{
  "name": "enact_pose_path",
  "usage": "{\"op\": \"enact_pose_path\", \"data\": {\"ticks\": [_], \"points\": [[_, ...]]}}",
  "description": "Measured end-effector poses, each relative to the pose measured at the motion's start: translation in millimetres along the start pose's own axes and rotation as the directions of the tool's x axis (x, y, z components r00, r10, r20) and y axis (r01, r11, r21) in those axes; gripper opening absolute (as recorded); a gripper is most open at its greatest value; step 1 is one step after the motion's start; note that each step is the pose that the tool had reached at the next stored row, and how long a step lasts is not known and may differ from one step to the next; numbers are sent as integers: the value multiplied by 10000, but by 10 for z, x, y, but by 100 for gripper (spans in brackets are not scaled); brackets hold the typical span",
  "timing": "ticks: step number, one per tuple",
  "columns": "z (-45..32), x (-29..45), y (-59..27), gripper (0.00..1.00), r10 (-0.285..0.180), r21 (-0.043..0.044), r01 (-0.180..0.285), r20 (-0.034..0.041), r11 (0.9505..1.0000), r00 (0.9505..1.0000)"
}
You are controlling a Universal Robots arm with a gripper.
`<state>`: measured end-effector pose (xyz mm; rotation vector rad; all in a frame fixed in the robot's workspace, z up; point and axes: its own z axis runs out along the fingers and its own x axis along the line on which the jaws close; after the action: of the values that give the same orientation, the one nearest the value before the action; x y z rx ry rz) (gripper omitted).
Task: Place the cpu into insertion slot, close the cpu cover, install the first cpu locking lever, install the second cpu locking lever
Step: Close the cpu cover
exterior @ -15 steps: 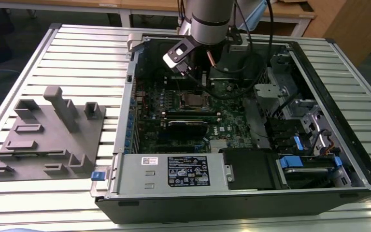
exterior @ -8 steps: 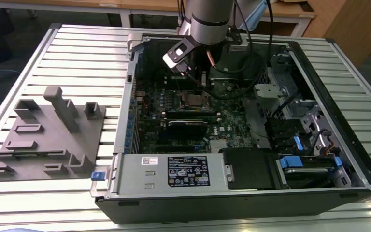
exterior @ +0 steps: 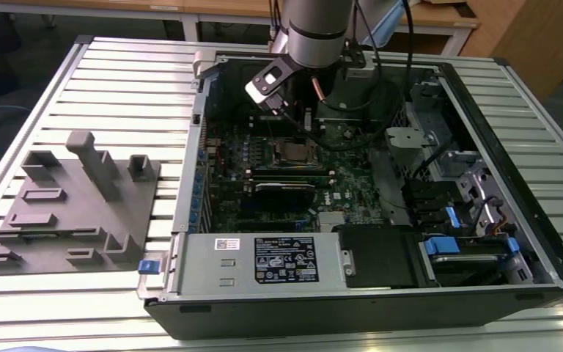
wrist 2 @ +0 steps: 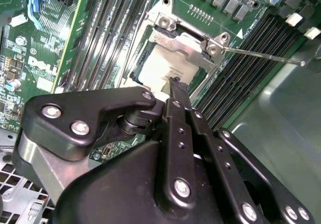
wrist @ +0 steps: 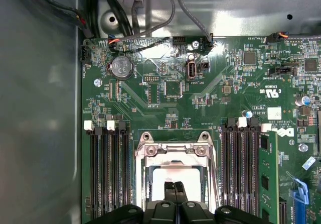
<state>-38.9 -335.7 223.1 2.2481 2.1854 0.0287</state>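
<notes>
Mid-frame in exterior view, inside PC case [exterior: 545, 246] on bench [exterior: 125, 73]: cpu [wrist: 173, 175] sits in insertion slot [exterior: 290, 152], and cpu cover [wrist: 173, 146] looks down over it. Gripper [wrist: 174, 185] is pressed together, holding nothing, tips at cpu/cover edge. One locking lever [wrist 2: 261, 56] sticks out free, so levers prob. not latched yet. Approx halfway.

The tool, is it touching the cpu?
Cannot tell. In the second wrist view the tool overlaps the cpu, but neither contact nor gap shows plainly.
</notes>
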Motion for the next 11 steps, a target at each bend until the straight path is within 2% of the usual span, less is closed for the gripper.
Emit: {"op": "enact_pose_path", "data": {"ticks": [3,11], "points": [[0,-1,-30,11,0,-2,0,2,10000,10000],[0,-1,-37,11,-1,-3,1,2,10000,10000]]}}
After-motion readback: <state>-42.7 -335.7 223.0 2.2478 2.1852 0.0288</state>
